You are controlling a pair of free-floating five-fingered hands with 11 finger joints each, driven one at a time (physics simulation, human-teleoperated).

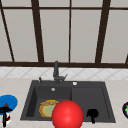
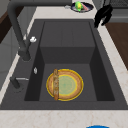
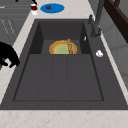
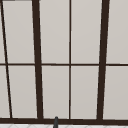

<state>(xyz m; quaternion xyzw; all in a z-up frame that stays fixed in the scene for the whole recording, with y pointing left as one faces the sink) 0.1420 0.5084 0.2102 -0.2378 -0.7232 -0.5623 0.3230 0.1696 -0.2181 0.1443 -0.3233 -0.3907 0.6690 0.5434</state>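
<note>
1. Counter, far left in the front view: blue plate (image 1: pixel 8 102) with a small red item (image 1: pixel 6 105) on it. The left hand (image 1: pixel 5 110) hangs at the plate's near edge, just above a small red-and-white cup (image 1: pixel 7 118). Fingers look curled, but I cannot tell whether they grip anything.
2. Sink (image 1: pixel 27 105), dark, two parts: deep basin on the left, flat drainboard on the right. Faucet (image 1: pixel 56 71) stands behind the basin.
3. In the basin: a yellow-rimmed plate (image 2: pixel 65 85) with a greenish centre, lying flat on the bottom. A brown stick-like piece (image 2: pixel 56 84) lies across the plate's faucet side. Its long axis runs from the sink's left end toward its right end.
4. Red ball (image 1: pixel 67 115), large in the front view, in front of the sink's near edge, covering part of the plate.
5. Right hand (image 1: pixel 92 114) hovers over the near edge of the drainboard, fingers relaxed and drooping, holding nothing. The left side view shows it (image 2: pixel 103 14) over the counter edge, close to the dark bowl.
6. Counter, far right: dark bowl (image 2: pixel 82 7) holding green and reddish items (image 2: pixel 78 5).
</note>
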